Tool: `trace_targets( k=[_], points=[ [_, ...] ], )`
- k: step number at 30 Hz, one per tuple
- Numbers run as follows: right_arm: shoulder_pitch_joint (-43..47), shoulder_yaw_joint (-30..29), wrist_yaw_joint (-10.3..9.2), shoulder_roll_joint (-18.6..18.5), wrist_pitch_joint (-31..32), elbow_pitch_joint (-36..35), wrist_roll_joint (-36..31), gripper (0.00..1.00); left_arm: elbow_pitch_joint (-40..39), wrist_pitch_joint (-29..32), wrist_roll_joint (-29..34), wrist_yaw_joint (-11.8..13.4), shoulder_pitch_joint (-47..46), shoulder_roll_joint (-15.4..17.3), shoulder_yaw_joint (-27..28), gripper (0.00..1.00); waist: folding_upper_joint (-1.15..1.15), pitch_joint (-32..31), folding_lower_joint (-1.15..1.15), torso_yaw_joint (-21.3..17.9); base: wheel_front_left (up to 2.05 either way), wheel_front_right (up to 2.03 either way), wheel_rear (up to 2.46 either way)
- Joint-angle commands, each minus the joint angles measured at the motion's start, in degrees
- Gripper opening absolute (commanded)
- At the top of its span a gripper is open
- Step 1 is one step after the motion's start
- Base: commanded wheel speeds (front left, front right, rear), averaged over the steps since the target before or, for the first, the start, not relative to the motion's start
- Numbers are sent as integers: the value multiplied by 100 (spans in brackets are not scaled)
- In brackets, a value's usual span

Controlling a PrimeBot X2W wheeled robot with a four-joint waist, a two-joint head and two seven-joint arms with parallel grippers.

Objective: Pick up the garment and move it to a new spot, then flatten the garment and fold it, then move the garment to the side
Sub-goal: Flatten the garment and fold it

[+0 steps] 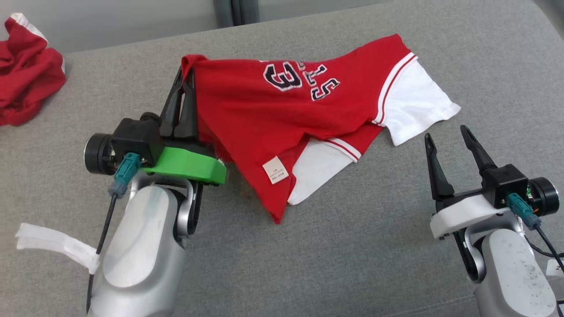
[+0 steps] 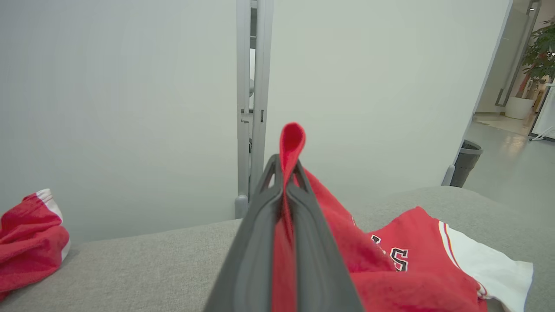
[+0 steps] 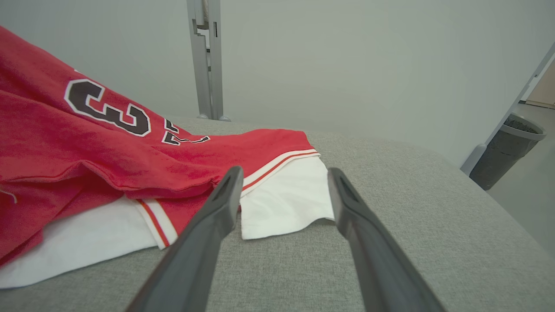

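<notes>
Two red garments are on the grey cushion [image 1: 352, 246]: a crumpled heap [image 1: 26, 75] far off at 10 o'clock in the head view, and the jersey [image 1: 273, 114] in the middle, its long axis running roughly 9 to 3 o'clock. Of the two pincers, the left pincer [image 1: 184, 83] is clamped on the jersey's raised 9 o'clock corner. The right pincer [image 1: 445, 133] stands open and empty, with the white sleeve [image 1: 418, 101] near its tips at 11 o'clock, so it is probably the nearer arm for that end.
</notes>
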Motion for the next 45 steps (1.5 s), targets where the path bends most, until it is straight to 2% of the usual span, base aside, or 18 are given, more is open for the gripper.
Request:
trace_targets(
  k=[1, 9, 13, 17, 23, 29, 30, 32, 33, 38, 45],
  points=[
    [112, -31, -10, 14, -12, -7, -44, 100, -148, -3, 118, -59, 83, 29, 49, 0, 0, -181, 0, 69, 0, 0, 0],
    [336, -223, -10, 47, -12, -38, -25, 100, -997, -3, 414, -330, 101, 11, -136, 0, 0, -544, 0, 104, 0, 0, 0],
    [388, -258, -10, 56, -12, -70, -40, 100, -989, -3, 299, -411, -65, 13, -173, 0, 0, -558, 0, 70, 0, 0, 0],
    [245, -141, -10, 73, -12, -114, -30, 100, -279, 8, 181, -536, -377, 234, -53, 0, 0, -364, 0, -88, 0, 0, 0],
    [4, 41, -10, 86, -12, -138, 0, 100, 1209, 19, 88, -633, -1036, 568, 68, 0, 0, 157, 0, -349, 0, 0, 0],
    [-187, 3, -10, 101, -12, -198, -16, 100, 2440, -3, 37, -579, -1503, 777, 277, 0, 0, 585, 0, -426, 0, 0, 0],
    [-197, -16, -10, 99, -12, -203, -26, 100, 2527, -3, 27, -583, -1546, 789, 315, 14, 0, 618, 0, -414, 0, 0, 0],
    [-211, -51, -10, 104, -12, -215, -51, 100, 2605, -6, 53, -558, -1603, 829, 391, 67, 0, 673, 0, -374, 0, 0, 0],
    [-219, -60, -10, 106, -12, -206, -65, 100, 2611, -6, 63, -525, -1601, 837, 458, 100, 0, 687, 0, -343, 0, 0, 0],
    [-235, -52, -10, 113, -12, -159, -80, 100, 2548, -5, -19, -496, -1369, 696, 741, 100, 0, 640, 0, -132, 0, 0, 0],
    [-123, -55, -10, 115, -12, -94, -101, 100, 2151, -3, -28, -621, -616, 328, 819, 100, 0, 370, 0, 226, 0, 0, 0]
  ],
)
